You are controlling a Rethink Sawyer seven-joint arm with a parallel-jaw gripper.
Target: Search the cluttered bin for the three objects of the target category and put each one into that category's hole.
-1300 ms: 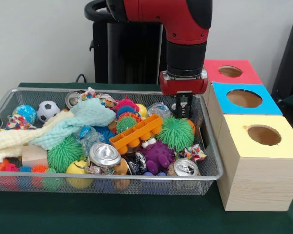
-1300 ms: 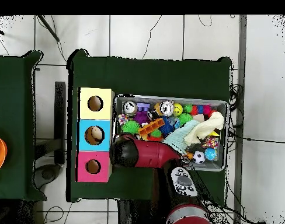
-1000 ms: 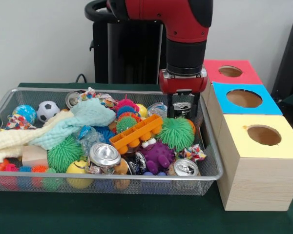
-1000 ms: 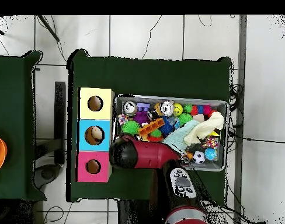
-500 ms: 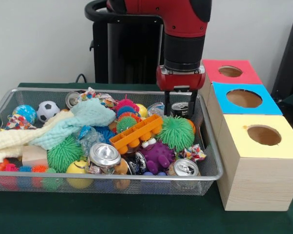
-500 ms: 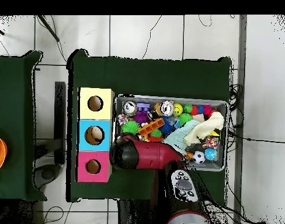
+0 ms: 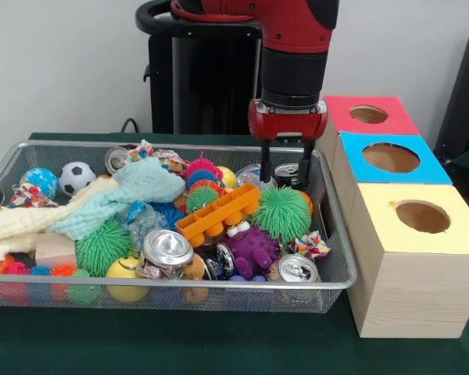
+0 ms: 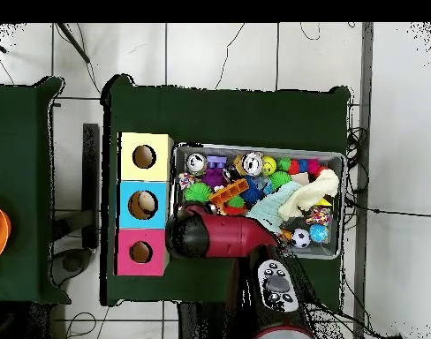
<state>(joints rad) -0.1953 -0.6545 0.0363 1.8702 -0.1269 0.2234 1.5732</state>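
Green cloth covers the worktop (image 7: 219, 351), and at its near right corner sits a pale wooden box with a yellow top (image 7: 418, 258) and one round hole. Left of it, the bin (image 7: 164, 295) of silver mesh spans most of the front view, heaped with toys. Along its near wall lie two silver cans (image 7: 167, 250), one left of centre and one at the right, with a yellow ball (image 7: 125, 271) left of them and a purple knobbly toy (image 7: 252, 248) between them. Further in, an orange block tray (image 7: 218, 213) lies tilted beside a green spiky ball (image 7: 282, 212), and a mint cloth (image 7: 117, 195) stretches to the left. One of the three objects (image 7: 142, 217), a clear crinkled wad with blue patches, sits just beneath that cloth's edge; another (image 7: 254, 174) shows at the far side, just left of the claw. The claw (image 7: 285, 174) hangs at the bin's far right corner, its two fingers (image 7: 265, 170) set apart on either side of a third can (image 7: 286, 176); whether they touch it cannot be told. Behind the yellow box stand a blue-topped box (image 7: 389, 160) and then a red-topped box (image 7: 369, 115).
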